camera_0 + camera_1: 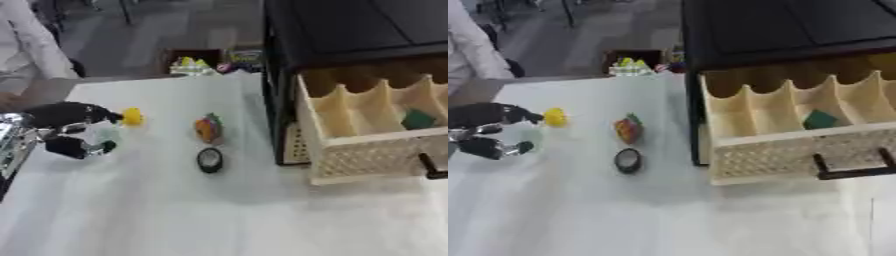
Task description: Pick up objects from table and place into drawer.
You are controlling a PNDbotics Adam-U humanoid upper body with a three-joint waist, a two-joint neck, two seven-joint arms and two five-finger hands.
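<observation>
Fingers (77, 146) of the left hand (66, 131), at the left edge of the frame, are spread open near a small pale, see-through item with a dark green spot (107, 146); whether they are touching it cannot be told. No right hand is showing in either view.

Item 1, lower middle of the frame: black round object (209, 160) with a pale face, lying flat on the white table (219, 215). Judged rigid and light, possibly smooth-sided; it is best taken across its rim from above.

Item 2, just beyond it: orange-red object with green and yellow markings (208, 128), standing slightly tilted. Material cannot be told; it is looking light and is best pinched across its narrow sides.

Item 3, middle left: small yellow piece (132, 116), sitting touching or just beside the dark upper fingertip of the left hand. Judged very light and liable to roll or skid; a pinch across its widest part is suiting it.

Destination, right of the frame: pale drawer (363, 150), standing pulled out from a black cabinet (350, 30), divided by wavy partitions. One right-hand compartment is holding a green item (418, 120); a black handle (852, 170) is showing on the front.
</observation>
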